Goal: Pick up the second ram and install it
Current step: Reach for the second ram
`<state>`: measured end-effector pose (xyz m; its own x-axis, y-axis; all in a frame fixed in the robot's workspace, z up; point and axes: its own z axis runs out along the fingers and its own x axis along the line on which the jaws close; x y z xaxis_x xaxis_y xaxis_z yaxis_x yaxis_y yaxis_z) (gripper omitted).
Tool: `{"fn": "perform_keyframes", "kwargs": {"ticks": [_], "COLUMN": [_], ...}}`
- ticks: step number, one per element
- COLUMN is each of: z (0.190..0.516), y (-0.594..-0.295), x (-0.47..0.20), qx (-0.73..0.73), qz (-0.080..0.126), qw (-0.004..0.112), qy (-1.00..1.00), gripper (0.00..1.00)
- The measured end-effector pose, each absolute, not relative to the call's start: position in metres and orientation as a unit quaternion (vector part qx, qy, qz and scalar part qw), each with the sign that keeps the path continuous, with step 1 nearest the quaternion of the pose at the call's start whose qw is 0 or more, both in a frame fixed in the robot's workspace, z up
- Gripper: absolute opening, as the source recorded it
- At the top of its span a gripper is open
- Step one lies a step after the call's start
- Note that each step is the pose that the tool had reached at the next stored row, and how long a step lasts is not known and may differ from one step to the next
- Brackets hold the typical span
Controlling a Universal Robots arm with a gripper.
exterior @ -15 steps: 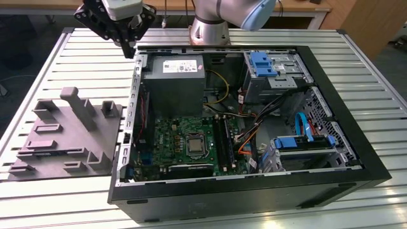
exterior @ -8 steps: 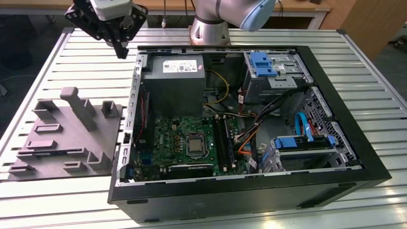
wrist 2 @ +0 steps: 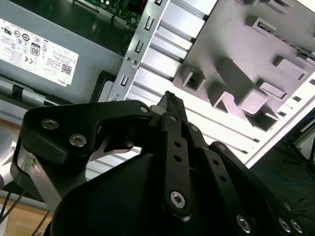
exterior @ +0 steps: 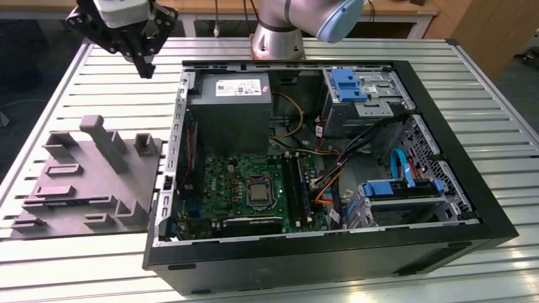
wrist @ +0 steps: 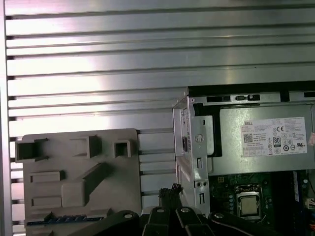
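Nearest in the exterior view is the open computer case, lying on the slatted metal bench. Its motherboard faces up, with the grey power supply beyond it. On the exterior view's left of the case sits the grey fixture tray with its upright blocks. In the first wrist view the second ram shows as a thin blue-green strip along one edge of that tray. Farther back, the tool hangs above the bench beyond the tray, near the case's far corner and well apart from the second ram. Its fingertips are pressed together with nothing between them. Behind it stands the arm.
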<state>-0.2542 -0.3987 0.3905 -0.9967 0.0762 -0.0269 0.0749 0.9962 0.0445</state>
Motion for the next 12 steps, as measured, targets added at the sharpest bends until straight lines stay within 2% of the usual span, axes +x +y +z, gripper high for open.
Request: {"fn": "perform_keyframes", "kwargs": {"ticks": [12], "z": [0.389], "y": [-0.399], "x": [-0.284], "qx": [0.038], "qz": [0.022], "qw": [0.015], "qy": [0.999], "gripper": [0.10]}}
